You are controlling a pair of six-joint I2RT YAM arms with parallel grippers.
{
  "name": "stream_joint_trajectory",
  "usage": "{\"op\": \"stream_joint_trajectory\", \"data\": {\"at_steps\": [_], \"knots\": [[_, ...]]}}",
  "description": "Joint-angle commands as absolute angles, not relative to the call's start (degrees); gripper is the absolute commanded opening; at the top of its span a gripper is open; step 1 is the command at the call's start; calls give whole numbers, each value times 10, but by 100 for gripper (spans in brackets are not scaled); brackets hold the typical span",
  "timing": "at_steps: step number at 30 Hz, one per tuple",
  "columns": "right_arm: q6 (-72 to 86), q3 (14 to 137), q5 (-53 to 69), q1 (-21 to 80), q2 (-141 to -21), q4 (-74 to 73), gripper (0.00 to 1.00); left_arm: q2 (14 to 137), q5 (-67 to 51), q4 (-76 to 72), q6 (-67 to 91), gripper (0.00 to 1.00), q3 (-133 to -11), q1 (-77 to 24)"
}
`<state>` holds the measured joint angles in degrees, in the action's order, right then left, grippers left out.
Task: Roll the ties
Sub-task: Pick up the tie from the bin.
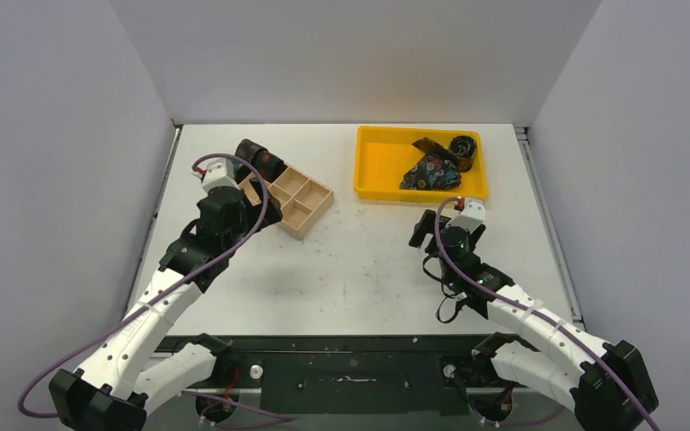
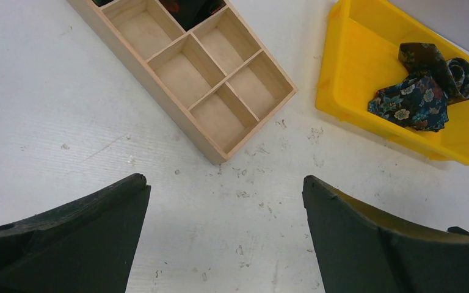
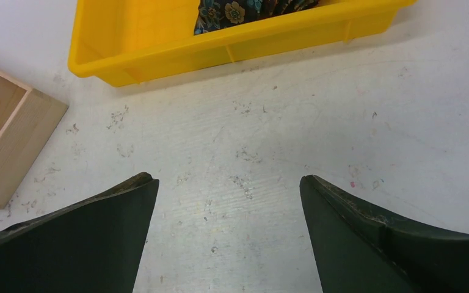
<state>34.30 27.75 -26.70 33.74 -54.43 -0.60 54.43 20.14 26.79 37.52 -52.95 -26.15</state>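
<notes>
Two ties lie crumpled in the yellow tray [image 1: 377, 166]: a blue floral tie [image 1: 429, 171] and a darker brownish tie [image 1: 454, 148] that curls at its far end. The left wrist view shows the same blue floral tie [image 2: 412, 101] and the darker tie [image 2: 439, 64]. A rolled dark red tie [image 1: 260, 162] sits in the far-left end of the wooden box [image 1: 301, 202]. My left gripper [image 1: 253, 215] hovers open at the box's near-left side, holding nothing. In front of the tray, my right gripper [image 1: 447, 230] is open over bare table.
The wooden box [image 2: 220, 91] has several empty compartments. Its corner [image 3: 0, 140] shows at the left of the right wrist view, and the yellow tray's near wall [image 3: 232, 49] runs across the top. White walls enclose the table on three sides.
</notes>
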Motion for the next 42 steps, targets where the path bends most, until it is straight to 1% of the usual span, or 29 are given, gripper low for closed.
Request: {"op": "stream_joint_trajectory", "data": {"at_steps": [1, 4, 6, 9, 11, 14, 16, 18, 20, 26, 29, 30, 34, 37, 42], "knots": [[316, 320, -254, 335, -548, 2, 90, 539, 216, 250, 374, 96, -530, -258], [321, 342, -244, 334, -563, -8, 90, 527, 190, 229, 353, 96, -507, -258], [327, 361, -245, 332, -577, -4, 90, 524, 180, 227, 374, 97, -502, -258], [345, 407, -284, 320, -612, 13, 90, 530, 174, 240, 379, 97, -525, -258], [366, 447, -278, 284, -647, 10, 90, 525, 193, 233, 373, 96, -520, -258], [420, 507, -163, 196, -705, 2, 94, 514, 218, 231, 372, 96, -497, -256], [421, 524, -161, 168, -733, 18, 97, 503, 221, 227, 365, 97, -483, -256], [385, 537, -199, 159, -759, 43, 97, 489, 230, 226, 364, 96, -473, -256], [359, 562, -221, 146, -795, 49, 93, 473, 230, 218, 362, 97, -468, -256], [328, 646, -192, 114, -927, 51, 80, 448, 194, 187, 355, 96, -449, -256], [318, 687, -173, 106, -984, 34, 78, 456, 170, 188, 357, 96, -451, -257], [315, 701, -164, 105, -1002, 27, 79, 460, 162, 187, 359, 97, -451, -257], [291, 742, -177, 104, -1056, 7, 91, 472, 136, 186, 363, 96, -453, -254], [292, 747, -182, 94, -1070, 11, 94, 477, 124, 184, 366, 96, -453, -251], [331, 718, -165, 57, -1045, 68, 95, 484, 109, 179, 370, 97, -450, -241]]}}
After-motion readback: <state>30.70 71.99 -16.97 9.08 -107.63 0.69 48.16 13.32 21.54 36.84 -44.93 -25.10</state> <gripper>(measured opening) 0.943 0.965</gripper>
